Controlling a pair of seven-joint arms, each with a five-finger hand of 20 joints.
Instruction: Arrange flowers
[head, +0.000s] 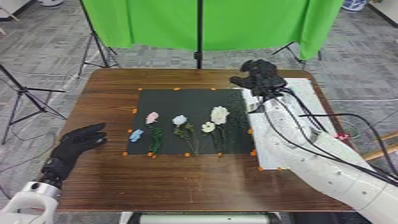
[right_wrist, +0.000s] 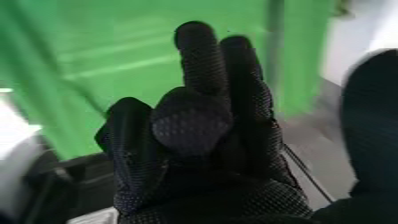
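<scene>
Flowers (head: 219, 114) are lying on the black mat (head: 169, 100), mid-tabletop (head: 160, 185): blue bloom (head: 136, 135) at the mat's 8 o'clock, pink (head: 152, 117) near 10, larger white at 2. Right hand (head: 261, 80) is sitting beyond the mat's 1 o'clock corner, gripping nothing, some fingers (right_wrist: 197, 55) straight, others bending. Left hand (head: 78, 142) is sitting off the 8–9 o'clock side, fingers open, holding nothing.

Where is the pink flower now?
In the head view, the pink flower lies at the left of the black mat, left of the pale blue flower and beyond the darker blue one.
</scene>
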